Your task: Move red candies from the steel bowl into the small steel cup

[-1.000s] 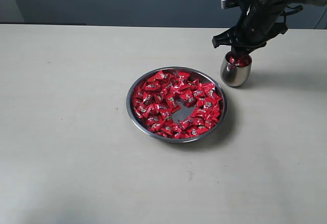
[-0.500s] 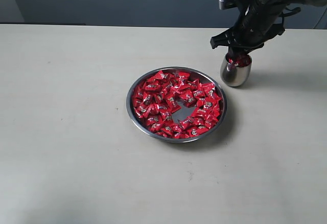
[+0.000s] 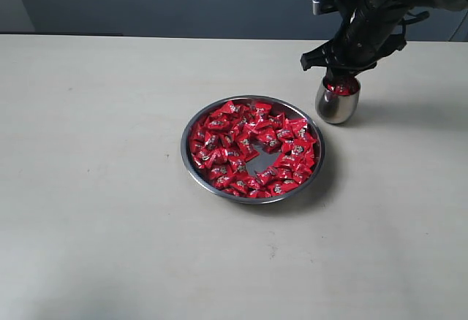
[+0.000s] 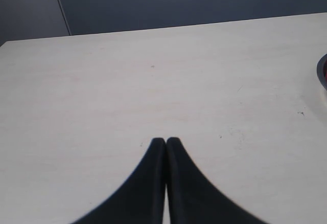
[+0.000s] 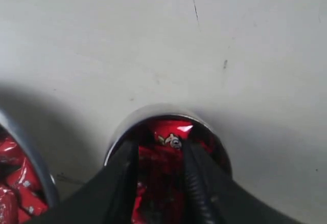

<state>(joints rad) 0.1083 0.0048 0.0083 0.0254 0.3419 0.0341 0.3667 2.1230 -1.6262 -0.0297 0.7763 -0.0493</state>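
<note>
On the bench (image 3: 95, 188), toward the far right of the exterior view, the small steel cup (image 3: 336, 107) stood near the steel bowl (image 3: 184, 148), apart from its rim. We found the red candies (image 3: 227, 141) heaped in the bowl around a bare patch of steel, with some already in the cup up to its mouth. Each showed a shiny, crinkled red wrapper with small light print. We judged them light, firm inside and slippery in their foil: grip one across its body, not by a loose wrapper edge. The right pincer (image 5: 159, 148) hung at the cup mouth, fingers apart, red contents showing between them. The left pincer (image 4: 166, 142) hung over the bench, fingers together, holding nothing.
</note>
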